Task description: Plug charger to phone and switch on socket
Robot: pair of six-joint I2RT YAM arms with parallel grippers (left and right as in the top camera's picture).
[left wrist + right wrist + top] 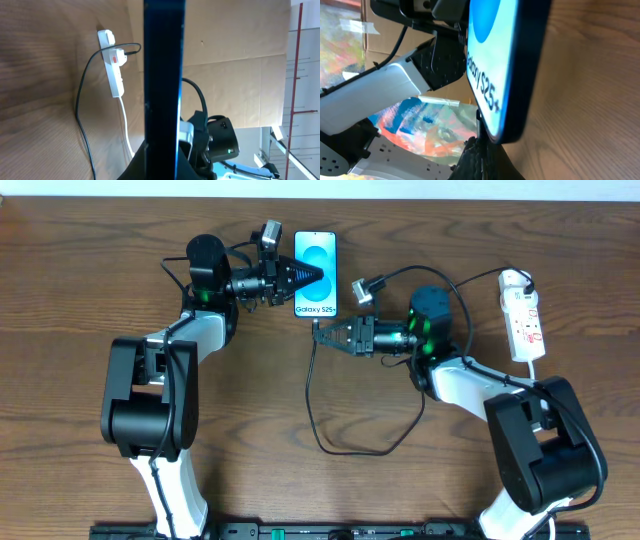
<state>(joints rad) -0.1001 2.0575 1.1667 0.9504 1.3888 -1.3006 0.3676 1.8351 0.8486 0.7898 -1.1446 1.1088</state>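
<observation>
The left gripper [314, 276] is closed on the slim rectangular smartphone with a light blue screen and dark edges [316, 250], which is pinched across its left long side. In the left wrist view the phone [164, 75] is seen edge-on as a dark upright bar rising from between the black fingers. The right gripper [320, 330] is pressed together on the small black connector of the long thin black charger cable [311, 400]. In the right wrist view the connector [478, 122] is seen standing up from the closed fingertips, just below the phone's bottom edge [507, 75]. Whether it has entered the port cannot be told. The phone is held screen-up near the middle of the far edge of the brown wood-grain desk [80, 280]. It is held up off the desk. From the right gripper the cable is led toward the near edge, looped to the right, and carried back up to the white elongated power strip with red marks [525, 315]. The strip is laid near the right edge, toward the far right corner, well apart from the phone. In the left wrist view a white plug with a red mark [116, 57] is seen seated in the strip [116, 82].
</observation>
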